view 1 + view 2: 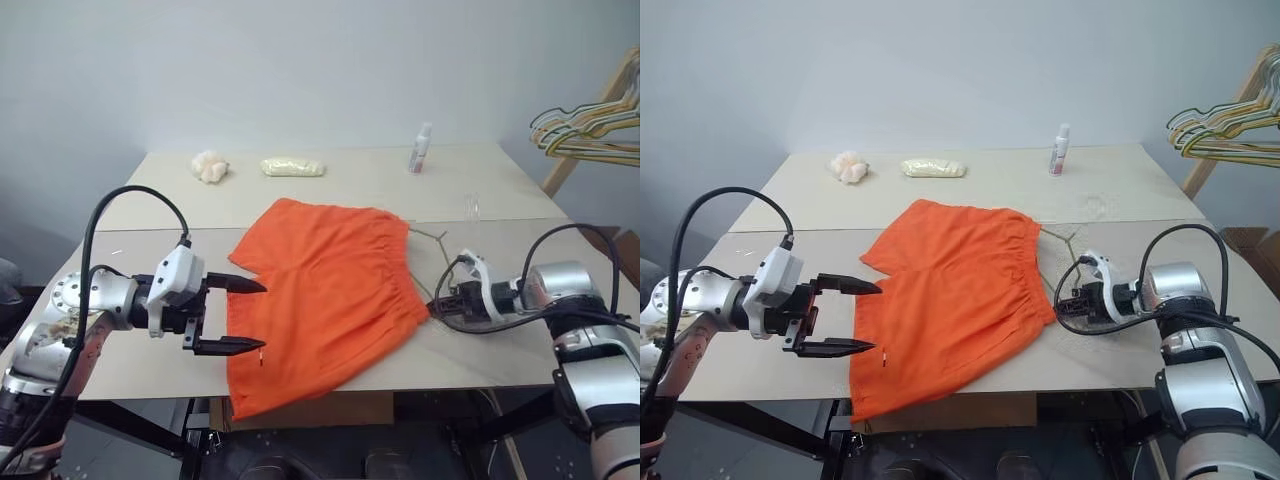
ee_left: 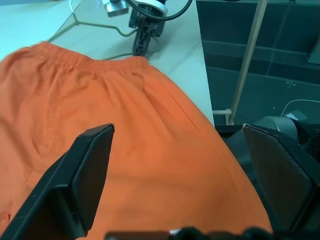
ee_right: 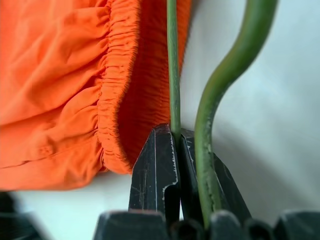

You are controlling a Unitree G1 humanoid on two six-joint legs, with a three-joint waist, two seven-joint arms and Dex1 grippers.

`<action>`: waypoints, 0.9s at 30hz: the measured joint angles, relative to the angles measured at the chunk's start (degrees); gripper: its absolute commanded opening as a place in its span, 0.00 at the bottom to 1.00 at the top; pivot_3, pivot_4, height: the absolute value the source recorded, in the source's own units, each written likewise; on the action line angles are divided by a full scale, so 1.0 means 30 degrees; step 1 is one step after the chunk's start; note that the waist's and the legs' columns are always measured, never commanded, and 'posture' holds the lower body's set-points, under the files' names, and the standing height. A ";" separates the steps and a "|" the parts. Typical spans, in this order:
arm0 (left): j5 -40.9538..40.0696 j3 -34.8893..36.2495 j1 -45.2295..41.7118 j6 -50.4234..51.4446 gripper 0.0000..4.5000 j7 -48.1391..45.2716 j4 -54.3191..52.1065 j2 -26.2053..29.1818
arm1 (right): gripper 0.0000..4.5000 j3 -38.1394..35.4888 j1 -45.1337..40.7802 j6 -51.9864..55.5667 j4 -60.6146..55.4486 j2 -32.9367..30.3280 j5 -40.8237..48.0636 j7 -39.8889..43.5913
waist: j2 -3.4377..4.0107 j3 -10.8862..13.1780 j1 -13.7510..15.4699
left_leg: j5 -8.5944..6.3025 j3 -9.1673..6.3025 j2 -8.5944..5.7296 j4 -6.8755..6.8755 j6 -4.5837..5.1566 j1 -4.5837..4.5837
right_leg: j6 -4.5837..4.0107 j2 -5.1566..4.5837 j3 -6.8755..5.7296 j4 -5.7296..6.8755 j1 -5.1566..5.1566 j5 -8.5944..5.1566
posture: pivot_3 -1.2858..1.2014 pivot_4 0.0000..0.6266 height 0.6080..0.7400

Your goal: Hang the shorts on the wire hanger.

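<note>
Shorts [image 1: 325,300], bright orange, lie spread on the table [image 1: 480,360], one leg hanging over its near edge. My right gripper [image 3: 177,145] is clamped on the wire hanger [image 3: 172,75] just beside the gathered waistband (the shoulder curves right next to my fingers). My left gripper [image 1: 235,315] hovers spread wide at the shorts' left edge, holding nothing.

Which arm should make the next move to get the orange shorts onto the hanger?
Probably the right. The left gripper hangs open at the edge of the bright orange cloth shorts; the right gripper is shut on the thin green wire hanger beside the waistband.
</note>
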 measured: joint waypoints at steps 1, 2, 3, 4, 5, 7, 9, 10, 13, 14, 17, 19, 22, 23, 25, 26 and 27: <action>-0.0009 0.0014 -0.0021 0.0094 0.99 0.0011 -0.0069 0.0040 | 0.00 -0.0223 0.0457 -0.0631 -0.0885 -0.0025 -0.0134 -0.0355 | 0.0001 0.0000 -0.0001 | 0.0000 0.0000 0.0001 0.0000 -0.0001 -0.0003 | 0.0000 0.0000 0.0002 0.0004 -0.0009 0.0000 | 0.48 0.00 1.00; -0.0024 0.0043 -0.0043 0.0176 0.99 0.0015 -0.0118 0.0078 | 0.00 -0.0388 0.0863 -0.1303 -0.1675 -0.0024 -0.0251 -0.0708 | 0.0001 0.0000 -0.0008 | 0.0001 0.0001 -0.0001 0.0002 -0.0001 -0.0006 | 0.0000 -0.0001 0.0002 0.0009 -0.0011 0.0000 | 0.48 0.00 1.00; -0.0038 0.0041 -0.0122 0.0237 0.99 0.0015 -0.0151 0.0097 | 0.00 -0.0652 0.1341 -0.2138 -0.2589 -0.0016 -0.0471 -0.1207 | 0.0002 0.0001 -0.0016 | 0.0002 0.0003 -0.0001 0.0003 -0.0002 -0.0006 | 0.0000 0.0000 0.0004 0.0009 -0.0012 0.0000 | 0.48 0.00 1.00; -0.0042 0.0044 -0.0190 0.0271 0.99 0.0015 -0.0152 0.0120 | 0.00 -0.0730 0.1499 -0.2654 -0.3093 -0.0009 -0.0642 -0.1533 | 0.0004 0.0002 -0.0018 | 0.0003 0.0003 -0.0002 0.0004 -0.0004 -0.0004 | 0.0000 -0.0001 0.0005 0.0011 -0.0012 0.0000 | 0.47 0.00 1.00; -0.0042 0.0020 -0.0395 0.0354 0.99 -0.0001 -0.0136 0.0126 | 0.00 -0.0798 0.1658 -0.3244 -0.3796 -0.0023 -0.0908 -0.1917 | 0.0005 0.0003 -0.0024 | 0.0006 0.0005 -0.0002 0.0002 -0.0008 -0.0002 | 0.0000 0.0001 0.0008 0.0013 -0.0012 0.0000 | 0.47 0.00 1.00; -0.0011 -0.0167 -0.1339 0.0526 0.99 -0.0091 0.0131 0.0131 | 0.00 -0.0832 0.1755 -0.4280 -0.5583 -0.0039 -0.1183 -0.2298 | 0.0010 0.0006 -0.0080 | 0.0009 0.0005 0.0005 0.0001 -0.0013 -0.0003 | 0.0000 0.0011 0.0008 0.0014 -0.0019 0.0000 | 0.47 0.00 1.00; 0.0077 -0.0334 -0.2306 0.0509 0.99 -0.0255 0.0578 0.0134 | 0.00 -0.0828 0.1718 -0.5091 -0.7378 -0.0056 -0.1260 -0.2132 | 0.0010 0.0006 -0.0216 | 0.0009 0.0004 0.0007 -0.0004 -0.0013 -0.0004 | 0.0000 0.0016 0.0006 0.0012 -0.0017 0.0000 | 0.46 0.00 1.00; 0.0181 -0.0402 -0.2701 0.0468 0.99 -0.0336 0.0929 0.0134 | 0.00 -0.0752 0.1564 -0.5533 -0.8176 -0.0067 -0.1350 -0.1966 | 0.0010 0.0006 -0.0331 | 0.0009 0.0004 0.0004 -0.0004 -0.0013 -0.0012 | 0.0000 0.0015 0.0006 0.0010 -0.0020 0.0000 | 0.46 0.00 1.00; 0.0791 -0.0715 -0.3976 -0.0113 0.99 -0.0795 0.2452 0.0138 | 0.00 0.0025 0.1009 -0.6229 -1.0163 -0.0454 -0.1839 -0.1116 | 0.0008 0.0007 -0.0558 | 0.0011 0.0002 0.0003 0.0001 -0.0011 -0.0006 | 0.0001 0.0016 0.0002 0.0008 -0.0012 0.0000 | 0.46 0.00 1.00; 0.0962 -0.0780 -0.4435 -0.0353 0.99 -0.1006 0.2914 0.0139 | 0.00 0.0328 0.0876 -0.6288 -1.0833 -0.0602 -0.1937 -0.0717 | 0.0005 0.0008 -0.0605 | 0.0010 -0.0003 0.0005 0.0001 -0.0011 -0.0004 | 0.0001 0.0017 -0.0003 0.0007 -0.0005 0.0000 | 0.46 0.00 1.00; 0.1552 -0.0905 -0.5897 -0.1239 0.99 -0.1968 0.4509 0.0485 | 0.00 0.1824 0.0527 -0.6491 -1.2673 -0.1415 -0.2570 0.0708 | 0.0004 0.0009 -0.0839 | 0.0010 -0.0007 0.0005 0.0001 -0.0010 -0.0010 | 0.0001 0.0022 -0.0010 0.0006 -0.0011 0.0000 | 0.46 0.00 1.00; 0.1698 -0.0910 -0.6625 -0.1867 0.99 -0.2792 0.5362 0.0908 | 0.00 0.2676 0.0442 -0.6324 -1.3485 -0.1804 -0.2924 0.1457 | 0.0003 0.0009 -0.1004 | 0.0011 -0.0016 0.0002 0.0005 -0.0009 -0.0016 | 0.0002 0.0018 -0.0012 0.0007 -0.0010 -0.0001 | 0.45 0.00 1.00; 0.1801 -0.0977 -0.7433 -0.2491 0.99 -0.3956 0.6023 0.1046 | 0.00 0.3123 0.0336 -0.5368 -1.3951 -0.1947 -0.2967 0.2057 | -0.0003 0.0014 -0.1146 | 0.0012 -0.0015 0.0006 0.0009 -0.0008 -0.0016 | 0.0002 0.0017 -0.0010 0.0010 -0.0011 -0.0001 | 0.45 0.00 1.00; 0.1979 -0.1126 -0.8017 -0.2974 0.99 -0.4384 0.6443 0.1055 | 0.00 0.3211 0.0098 -0.4683 -1.4167 -0.1978 -0.2926 0.2360 | -0.0006 0.0017 -0.1183 | 0.0013 -0.0016 0.0005 0.0011 -0.0008 -0.0017 | 0.0002 0.0017 -0.0010 0.0019 -0.0017 -0.0001 | 0.44 0.00 1.00; 0.2363 -0.1296 -0.9284 -0.3828 0.99 -0.4907 0.7226 0.1042 | 0.00 0.3504 -0.0770 -0.3561 -1.4693 -0.2010 -0.2893 0.2817 | -0.0005 0.0017 -0.1346 | 0.0014 -0.0018 0.0007 0.0010 -0.0009 -0.0022 | 0.0002 0.0020 -0.0010 0.0024 -0.0029 -0.0001 | 0.44 0.00 1.00; 0.2442 -0.1426 -0.9922 -0.4113 0.99 -0.5009 0.7682 0.1016 | 0.00 0.3654 -0.1197 -0.3085 -1.4891 -0.2014 -0.2897 0.2989 | -0.0005 0.0016 -0.1440 | 0.0014 -0.0020 0.0007 0.0011 -0.0009 -0.0024 | 0.0002 0.0021 -0.0011 0.0022 -0.0028 -0.0001 | 0.44 0.00 1.00; 0.2544 -0.1501 -1.0394 -0.4381 0.99 -0.5043 0.7982 0.1001 | 0.00 0.3738 -0.1480 -0.2751 -1.5104 -0.2010 -0.2876 0.3073 | -0.0005 0.0016 -0.1532 | 0.0013 -0.0024 0.0007 0.0010 -0.0009 -0.0023 | 0.0003 0.0020 -0.0011 0.0021 -0.0026 0.0000 | 0.44 0.00 1.00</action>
